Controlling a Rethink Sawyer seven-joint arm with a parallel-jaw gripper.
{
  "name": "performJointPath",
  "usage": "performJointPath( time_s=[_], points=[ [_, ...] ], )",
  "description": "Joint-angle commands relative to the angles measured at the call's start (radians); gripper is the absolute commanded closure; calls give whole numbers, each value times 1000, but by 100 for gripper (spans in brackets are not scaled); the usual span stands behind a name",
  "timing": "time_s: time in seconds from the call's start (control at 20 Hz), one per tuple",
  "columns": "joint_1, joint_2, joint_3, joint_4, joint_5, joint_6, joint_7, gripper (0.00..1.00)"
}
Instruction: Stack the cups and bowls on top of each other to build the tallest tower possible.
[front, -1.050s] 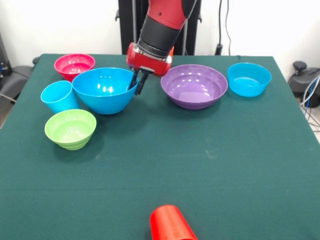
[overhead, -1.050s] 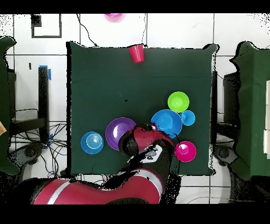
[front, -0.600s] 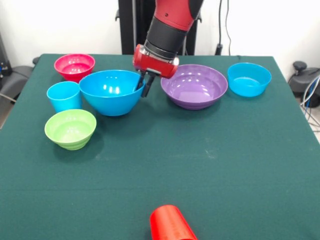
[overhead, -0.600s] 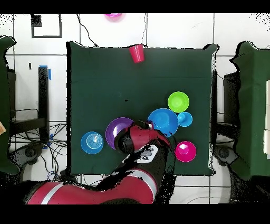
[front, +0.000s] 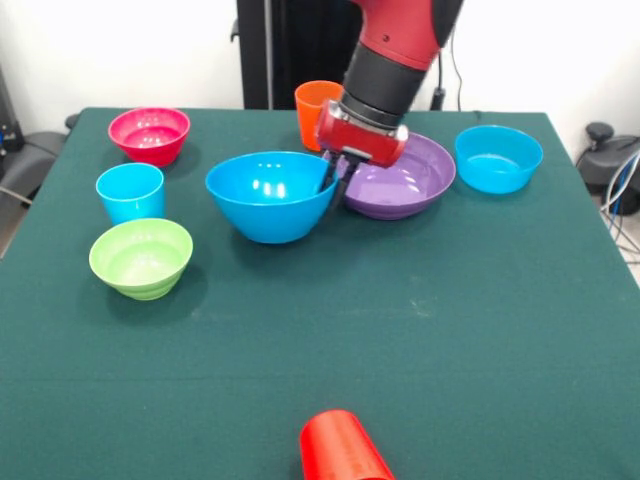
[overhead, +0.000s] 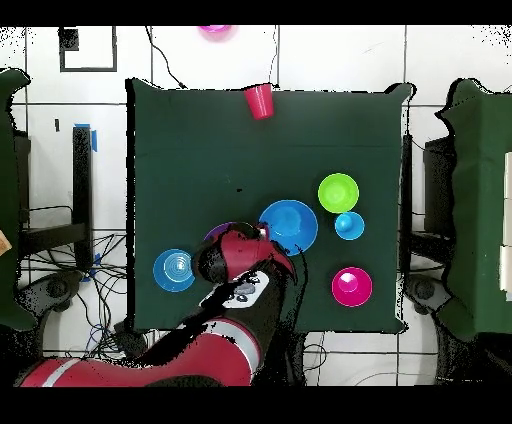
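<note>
My gripper (front: 335, 178) is shut on the right rim of the large blue bowl (front: 270, 195), one finger inside and one outside. That bowl is upright, just left of the purple bowl (front: 410, 175), and their rims almost touch. From overhead the blue bowl (overhead: 289, 225) shows whole, while my arm covers most of the purple bowl (overhead: 215, 235). An orange cup (front: 315, 108) stands behind my wrist. The light blue cup (front: 130, 192), a lime green bowl (front: 141, 257) and a hot pink bowl (front: 149, 133) sit at the left. A red cup (front: 343, 447) lies on its side at the near edge.
A smaller blue bowl (front: 497, 157) stands at the far right of the green table (front: 480, 330), close to the purple bowl. In the overhead view a pink object (overhead: 213, 30) lies on the floor beyond the table.
My gripper has carried the large blue bowl to the right, away from the light blue cup and up beside the purple bowl. The orange cup has come into sight behind the arm.
</note>
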Motion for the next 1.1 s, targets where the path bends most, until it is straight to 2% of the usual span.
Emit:
performJointPath(
  time_s=[0.05, 0.25, 0.5, 0.9, 1.1],
  points=[
    [48, 61, 49, -118, 118, 141, 186, 100],
    [57, 74, 42, -137, 133, 141, 169, 100],
    [31, 63, 63, -136, 106, 127, 123, 100],
    [-78, 44, 126, -116, -23, 22, 26, 100],
    [-75, 62, 99, -128, -80, -54, 27, 100]
  ],
)
